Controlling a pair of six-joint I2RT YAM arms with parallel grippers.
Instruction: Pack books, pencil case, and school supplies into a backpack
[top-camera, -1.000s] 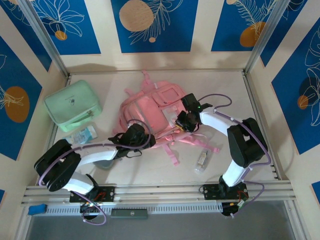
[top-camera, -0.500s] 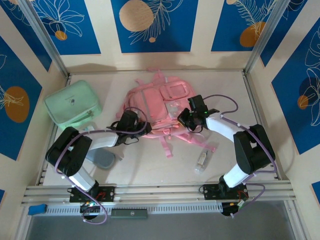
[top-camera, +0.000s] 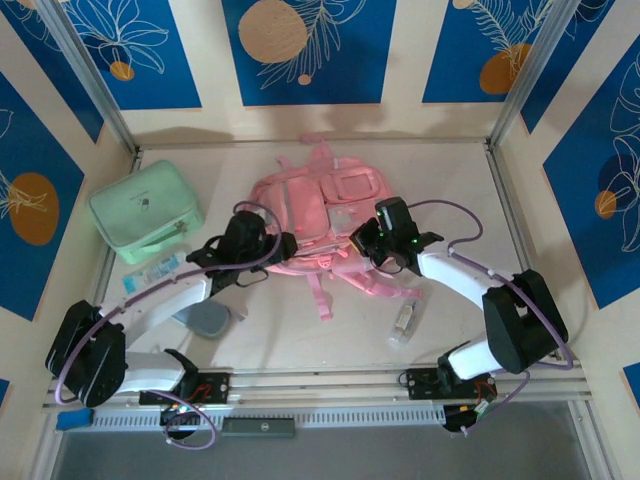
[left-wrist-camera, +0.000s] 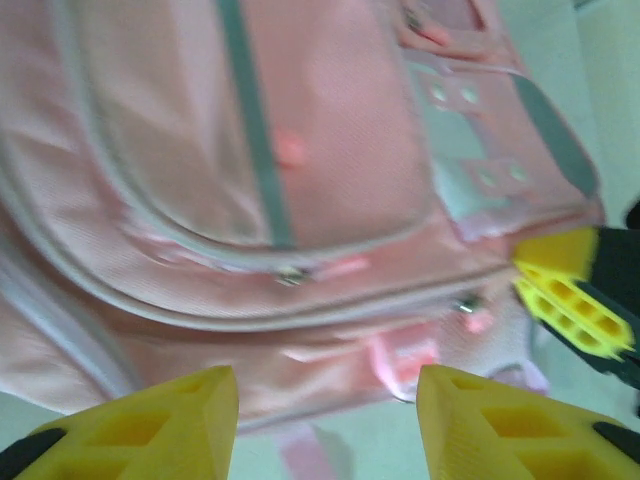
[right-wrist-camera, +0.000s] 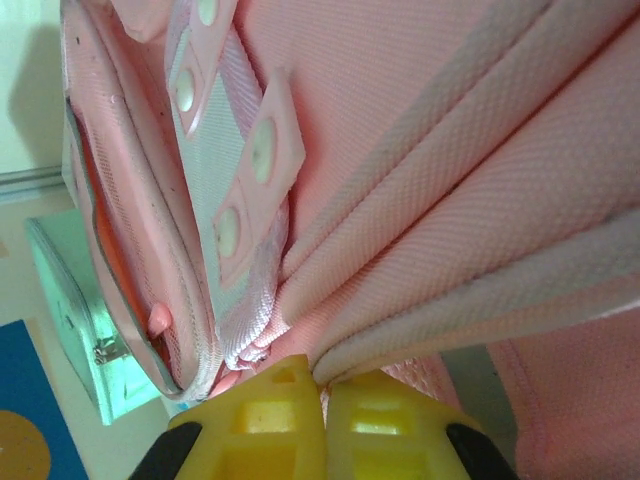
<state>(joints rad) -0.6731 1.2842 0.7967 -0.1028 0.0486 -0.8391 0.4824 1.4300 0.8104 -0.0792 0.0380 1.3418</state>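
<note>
— Where is the backpack (top-camera: 318, 205) lying?
— It is lying flat in the middle of the table, with its straps trailing toward the near edge. The mint-green case (top-camera: 146, 211) is sitting to its left.
— And the arms?
— The right gripper (right-wrist-camera: 322, 375) is pinching a fold at the backpack's right edge, with its fingers clenched on the fabric. The left gripper (left-wrist-camera: 322, 385) is hovering at the near-left edge, fingers spread and grasping nothing.
— What about the smaller things?
— The pencil case (top-camera: 207, 320) is resting near left, beside the left arm. The blue-and-white packet (top-camera: 145, 275) is lying just beyond it, and the bottle (top-camera: 404, 322) is lying near right.
</note>
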